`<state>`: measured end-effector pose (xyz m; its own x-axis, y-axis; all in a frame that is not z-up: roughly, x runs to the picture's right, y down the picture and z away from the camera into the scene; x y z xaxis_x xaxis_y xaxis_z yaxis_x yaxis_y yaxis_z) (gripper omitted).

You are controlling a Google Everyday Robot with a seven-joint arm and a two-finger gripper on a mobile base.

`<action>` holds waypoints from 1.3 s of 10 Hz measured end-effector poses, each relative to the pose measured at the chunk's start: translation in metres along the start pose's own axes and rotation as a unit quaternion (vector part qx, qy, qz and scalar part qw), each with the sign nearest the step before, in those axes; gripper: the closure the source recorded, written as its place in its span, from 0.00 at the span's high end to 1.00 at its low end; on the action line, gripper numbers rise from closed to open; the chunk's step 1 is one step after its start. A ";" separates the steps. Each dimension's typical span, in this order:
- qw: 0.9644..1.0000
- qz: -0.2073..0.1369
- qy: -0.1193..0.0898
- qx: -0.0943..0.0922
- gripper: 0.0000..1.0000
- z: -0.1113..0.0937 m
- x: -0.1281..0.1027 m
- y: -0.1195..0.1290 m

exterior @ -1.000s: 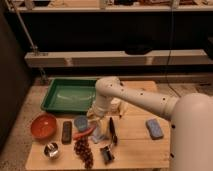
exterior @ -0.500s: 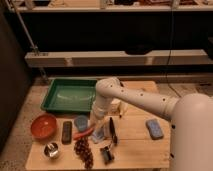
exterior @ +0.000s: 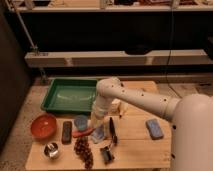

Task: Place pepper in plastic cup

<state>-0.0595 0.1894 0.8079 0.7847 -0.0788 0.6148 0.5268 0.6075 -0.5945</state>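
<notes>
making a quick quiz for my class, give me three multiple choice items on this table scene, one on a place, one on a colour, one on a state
1. Where on the table is the green tray?
A) front right
B) middle
C) back left

2. What colour is the bowl at the left edge?
A) blue
B) red
C) white

3. Relative to the plastic cup, the pepper is:
A) outside, just in front of it
B) inside it
C) far away, by the right edge

Answers:
1 C, the green tray fills the far left corner.
2 B, the bowl is plainly red.
3 A, the pepper shows whole in front of the plastic cup, with the tool low at its right end.
</notes>
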 end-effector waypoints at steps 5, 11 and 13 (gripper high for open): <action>1.000 -0.023 -0.008 0.010 0.47 -0.004 -0.005 0.000; 0.999 -0.029 -0.019 0.002 0.80 -0.002 -0.005 0.001; 0.999 -0.030 -0.018 -0.001 0.80 0.000 -0.006 0.000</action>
<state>-0.0641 0.1895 0.8043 0.7396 -0.0859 0.6675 0.5730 0.6006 -0.5577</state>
